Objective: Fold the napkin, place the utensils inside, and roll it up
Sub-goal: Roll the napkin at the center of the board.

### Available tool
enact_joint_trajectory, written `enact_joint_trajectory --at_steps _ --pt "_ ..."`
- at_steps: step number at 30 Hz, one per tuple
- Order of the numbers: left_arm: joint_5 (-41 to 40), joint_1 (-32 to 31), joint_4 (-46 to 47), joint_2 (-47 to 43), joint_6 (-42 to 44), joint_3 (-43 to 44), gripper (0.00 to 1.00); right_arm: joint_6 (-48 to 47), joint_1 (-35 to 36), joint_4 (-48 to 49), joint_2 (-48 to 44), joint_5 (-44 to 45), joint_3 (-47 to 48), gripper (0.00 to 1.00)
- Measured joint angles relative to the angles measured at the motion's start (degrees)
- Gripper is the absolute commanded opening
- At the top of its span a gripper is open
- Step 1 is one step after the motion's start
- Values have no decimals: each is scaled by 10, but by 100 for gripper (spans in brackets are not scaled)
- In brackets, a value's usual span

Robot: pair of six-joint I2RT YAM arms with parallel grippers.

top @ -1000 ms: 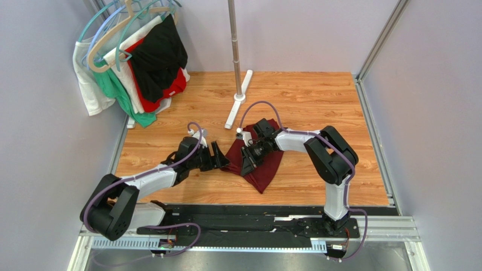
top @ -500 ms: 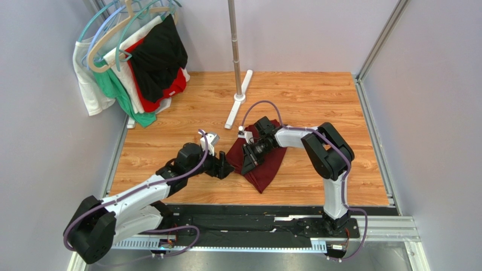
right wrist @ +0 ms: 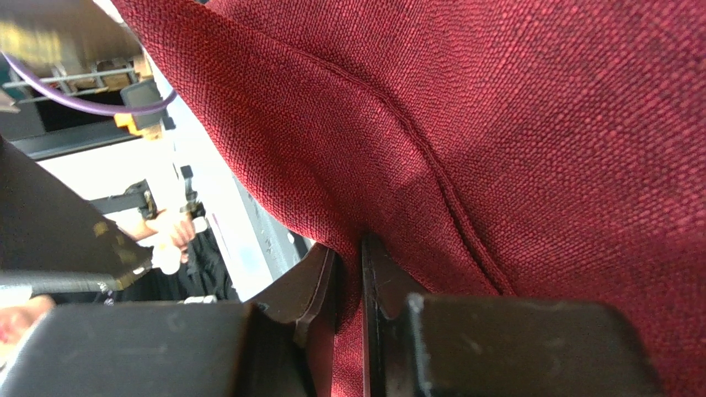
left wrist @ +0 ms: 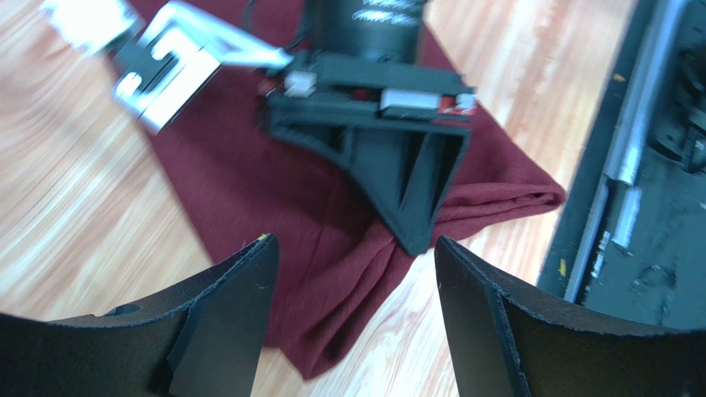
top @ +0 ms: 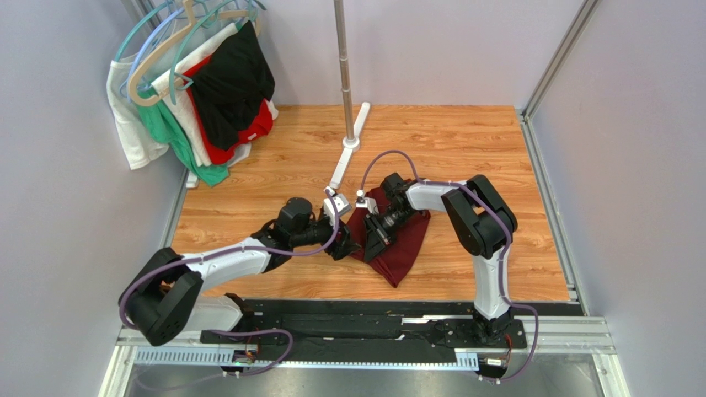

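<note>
The dark maroon napkin [top: 403,245] lies crumpled on the wood floor in the middle of the top view. It also shows in the left wrist view [left wrist: 273,207] and fills the right wrist view [right wrist: 514,124]. My right gripper [top: 373,236] is shut on a fold of the napkin; in its wrist view [right wrist: 352,273] the cloth is pinched between the fingers. My left gripper [top: 344,246] is open and empty, just left of the napkin's edge; in its wrist view [left wrist: 352,273] its jaws stand wide apart over the cloth's corner. The spoon is not in view.
A metal pole with a white base [top: 350,132] stands behind the napkin. Garments on hangers [top: 199,83] hang at the back left. Grey walls close both sides. A black rail [top: 365,322] runs along the near edge.
My left arm has swung right and forward until its open gripper sits at the napkin's left edge. My right gripper has shifted slightly right, dragging the napkin with it.
</note>
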Motion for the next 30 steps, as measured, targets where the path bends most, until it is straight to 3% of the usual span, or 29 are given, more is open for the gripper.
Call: enact_joint_trajectory --at_steps 8,15,30 --pt "88 -12 28 64 26 42 78 -47 -14 -53 19 -27 2 0" --pt "136 -32 -5 90 38 50 77 -87 -27 -102 52 -46 30 0" --pt "95 -74 -39 134 75 66 75 -135 -45 -156 75 -59 54 0"
